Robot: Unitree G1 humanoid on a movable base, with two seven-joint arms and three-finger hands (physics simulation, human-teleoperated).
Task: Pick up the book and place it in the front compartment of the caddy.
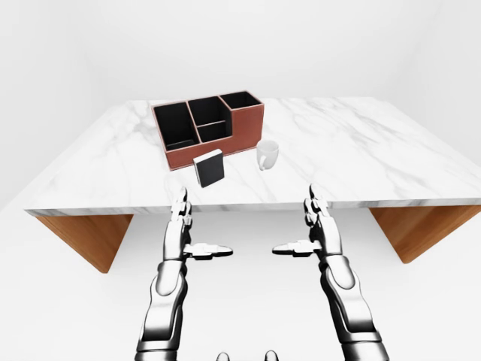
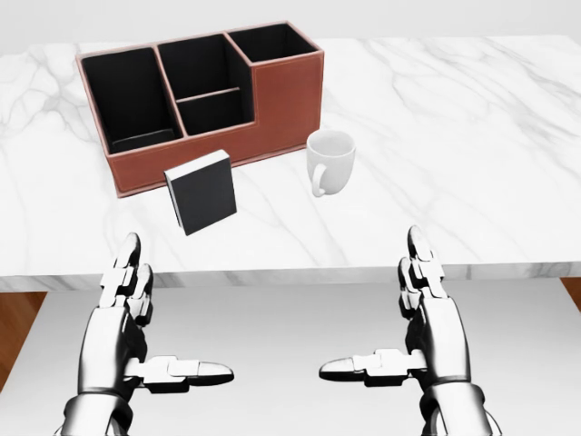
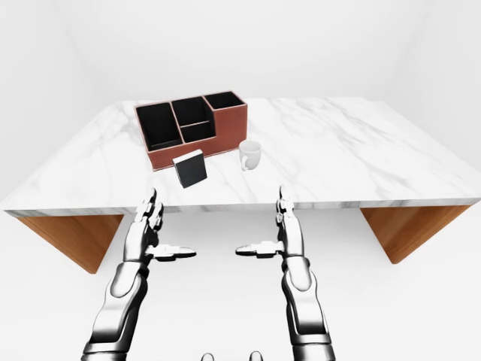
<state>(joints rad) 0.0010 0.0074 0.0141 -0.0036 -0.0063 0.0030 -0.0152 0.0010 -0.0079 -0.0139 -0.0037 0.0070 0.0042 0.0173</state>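
Left hand point(image 2: 127, 313) and right hand point(image 2: 427, 313) spread open, empty, short of table point(image 2: 472, 136) near edge, ready to reach; book point(image 2: 201, 191) upright just beside caddy point(image 2: 272, 104), untouched.

Everything I see is bright and evenly lit, a soft white glow with no single source I can pick out. The marble table point(image 1: 361, 150) throws no hard shadow on the pale floor; only the caddy point(image 2: 272, 100) compartments go deep black inside. My metal hands, left hand point(image 2: 123, 318) and right hand point(image 2: 431, 318), carry smooth grey sheen without glare. All three views are sharp from near to far, with no blur or edge bending.
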